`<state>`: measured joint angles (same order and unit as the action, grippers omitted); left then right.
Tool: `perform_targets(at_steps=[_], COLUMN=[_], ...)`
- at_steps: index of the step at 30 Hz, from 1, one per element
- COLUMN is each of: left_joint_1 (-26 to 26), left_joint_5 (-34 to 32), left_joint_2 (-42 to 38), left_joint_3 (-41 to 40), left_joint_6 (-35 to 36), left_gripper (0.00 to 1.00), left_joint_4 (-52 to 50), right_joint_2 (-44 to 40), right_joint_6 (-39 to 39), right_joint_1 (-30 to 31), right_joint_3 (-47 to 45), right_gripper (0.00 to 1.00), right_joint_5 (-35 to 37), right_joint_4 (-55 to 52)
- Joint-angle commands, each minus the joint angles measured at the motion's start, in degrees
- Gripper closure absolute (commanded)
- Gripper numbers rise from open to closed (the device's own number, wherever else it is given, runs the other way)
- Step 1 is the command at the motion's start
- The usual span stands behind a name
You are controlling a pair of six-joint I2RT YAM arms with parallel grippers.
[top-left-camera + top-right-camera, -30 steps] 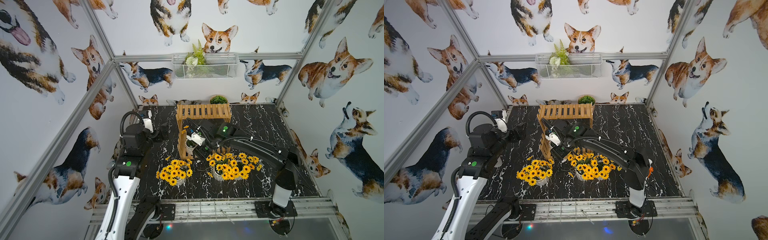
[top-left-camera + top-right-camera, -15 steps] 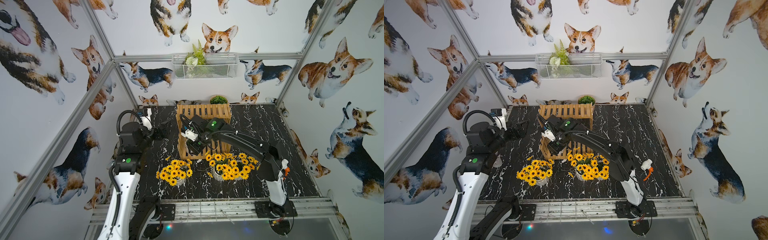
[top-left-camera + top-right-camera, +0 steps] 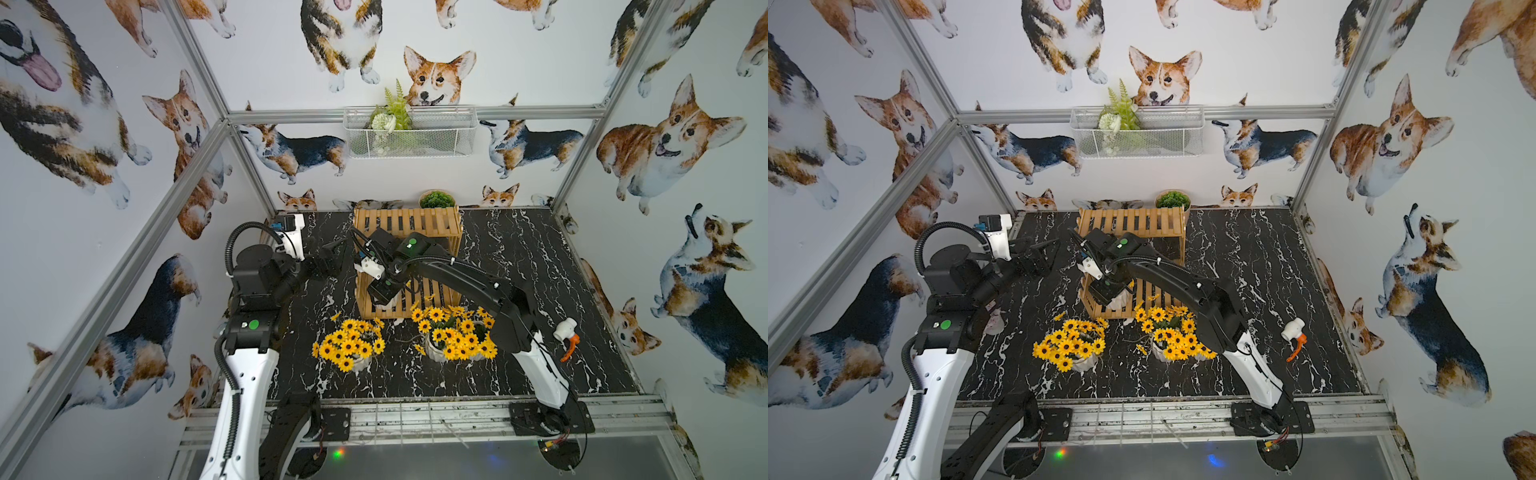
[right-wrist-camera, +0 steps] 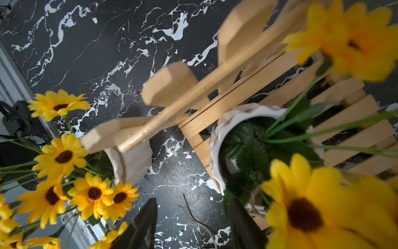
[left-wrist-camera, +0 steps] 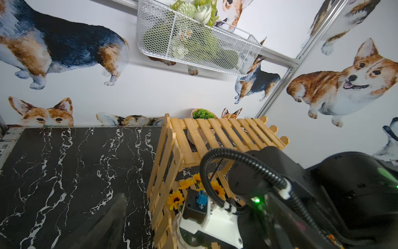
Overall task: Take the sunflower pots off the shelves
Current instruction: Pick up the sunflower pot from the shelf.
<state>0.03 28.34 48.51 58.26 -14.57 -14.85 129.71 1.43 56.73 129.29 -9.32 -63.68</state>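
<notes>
Right gripper [image 4: 193, 200]: buried under its own wrist in both top views. Its wrist view crops both fingers [image 4: 142, 226] at their bases; one overlaps the shelf pot [image 4: 217, 140], contact unclear. From above that pot is a white sliver behind the right arm [image 3: 457, 282]. Nearest blooms [image 4: 301, 211] blur out. Left gripper [image 3: 336, 257]: its wrist view catches two smeared dark fingers [image 5: 103, 222], cropped. Green bowl [image 3: 436, 200], back edge of the counter [image 3: 519, 257], half behind the shelves [image 3: 409, 222]. White-orange bit [image 3: 565, 336] by the counter's right edge: too small to name.

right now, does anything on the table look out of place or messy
A white and orange plastic fitting lies on the table beside the right arm, unrelated to the plants. A loose strand of twine also lies there.
</notes>
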Motion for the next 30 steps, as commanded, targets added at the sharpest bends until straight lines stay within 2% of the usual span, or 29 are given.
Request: perform_targets(at_steps=[1,18,30], left_joint_1=[0.2,0.1,0.1], left_joint_5=[1.3,0.5,0.1], left_joint_2=[-0.6,-1.5,-1.7], left_joint_3=[0.8,0.5,0.5], left_joint_6=[-0.4,0.2,0.7], left_gripper=[0.0,0.0,0.0], left_joint_4=[2.0,1.5,1.2], right_joint_2=[1.7,8.6,10.3], right_joint_6=[-1.1,-1.7,-1.9], right_joint_1=[0.0,-0.1,0.0], right_joint_3=[1.9,8.7,9.0], right_gripper=[0.44,0.49,0.62], right_joint_5=[1.7,5.0,5.4], right_joint_4=[-1.5,-2.7,-2.7])
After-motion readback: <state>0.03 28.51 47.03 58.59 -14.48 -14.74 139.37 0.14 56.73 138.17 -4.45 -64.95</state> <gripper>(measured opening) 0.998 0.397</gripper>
